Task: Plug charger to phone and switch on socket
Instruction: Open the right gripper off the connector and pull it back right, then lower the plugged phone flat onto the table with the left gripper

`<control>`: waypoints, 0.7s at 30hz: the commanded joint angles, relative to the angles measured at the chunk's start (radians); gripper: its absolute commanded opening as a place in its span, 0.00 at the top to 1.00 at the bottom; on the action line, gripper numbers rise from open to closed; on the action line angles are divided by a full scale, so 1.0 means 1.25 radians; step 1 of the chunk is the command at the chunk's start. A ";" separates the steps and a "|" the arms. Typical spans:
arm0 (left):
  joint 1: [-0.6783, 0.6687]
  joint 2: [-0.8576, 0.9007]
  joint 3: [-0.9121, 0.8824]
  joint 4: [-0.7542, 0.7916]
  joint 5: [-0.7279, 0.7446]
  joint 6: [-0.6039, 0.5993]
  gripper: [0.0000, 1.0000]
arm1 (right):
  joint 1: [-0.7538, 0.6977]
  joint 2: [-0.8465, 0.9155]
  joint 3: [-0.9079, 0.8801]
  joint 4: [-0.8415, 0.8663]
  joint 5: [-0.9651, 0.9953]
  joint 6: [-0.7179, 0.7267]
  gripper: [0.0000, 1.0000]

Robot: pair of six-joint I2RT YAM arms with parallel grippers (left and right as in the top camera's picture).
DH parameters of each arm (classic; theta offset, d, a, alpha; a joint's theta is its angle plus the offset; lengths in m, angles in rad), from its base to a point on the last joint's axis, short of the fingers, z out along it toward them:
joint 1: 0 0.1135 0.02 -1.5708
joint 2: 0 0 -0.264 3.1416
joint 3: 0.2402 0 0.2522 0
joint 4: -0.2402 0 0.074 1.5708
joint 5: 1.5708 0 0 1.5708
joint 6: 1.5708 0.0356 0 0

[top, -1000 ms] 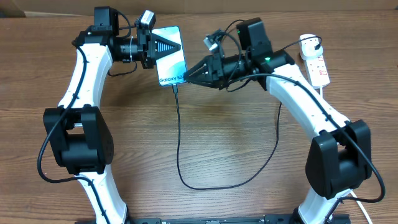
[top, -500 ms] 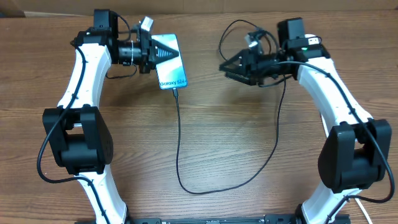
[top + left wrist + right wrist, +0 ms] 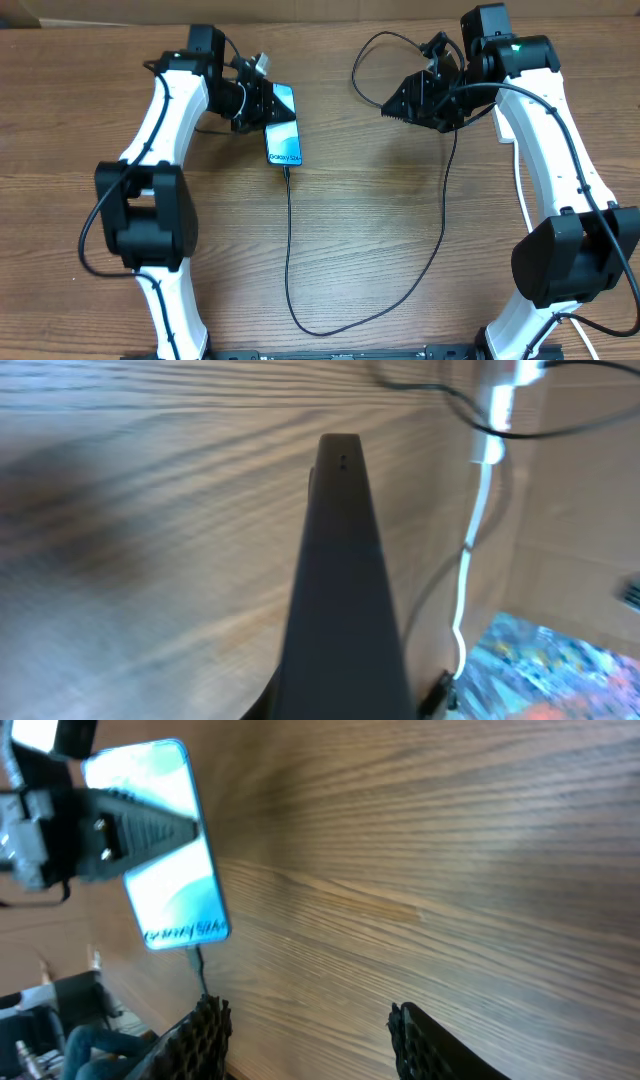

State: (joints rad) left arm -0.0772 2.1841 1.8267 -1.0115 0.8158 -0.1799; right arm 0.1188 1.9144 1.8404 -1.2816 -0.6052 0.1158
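The phone (image 3: 283,125), with a blue screen, is held near its middle by my left gripper (image 3: 266,103), which is shut on it and tilts it off the table. The black charger cable (image 3: 288,240) is plugged into its near short edge, loops down the table and runs up under my right arm. The right wrist view shows the phone (image 3: 170,870) with a left finger across the screen. The left wrist view shows the phone edge-on (image 3: 345,580). My right gripper (image 3: 395,103) (image 3: 310,1035) is open and empty, well right of the phone. My right arm hides the socket in the overhead view; it shows blurred in the left wrist view (image 3: 505,380).
The socket's thick white cord (image 3: 468,575) trails along the table's right side. The cable's slack makes a wide loop near the front edge (image 3: 330,328). Cardboard (image 3: 580,510) stands beyond the table.
My right gripper has let go, opened and drawn back to the right, away from the phone. My left gripper has lowered the phone and turned it more on edge.
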 commanded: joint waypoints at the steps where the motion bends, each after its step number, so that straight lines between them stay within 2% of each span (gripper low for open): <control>1: -0.003 0.077 0.012 0.019 -0.012 0.025 0.96 | 0.004 -0.002 0.016 -0.009 0.035 -0.029 0.48; 5: -0.009 0.107 0.012 0.045 -0.017 0.041 0.96 | 0.004 -0.002 0.016 -0.012 0.035 -0.028 0.47; 21: -0.049 0.127 0.011 0.102 -0.181 0.027 0.96 | 0.004 -0.002 0.016 -0.012 0.038 -0.029 0.43</control>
State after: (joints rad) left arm -0.1261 2.3436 1.8259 -0.8894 0.6308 -0.1535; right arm 0.1188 1.9144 1.8404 -1.2991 -0.5682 0.0921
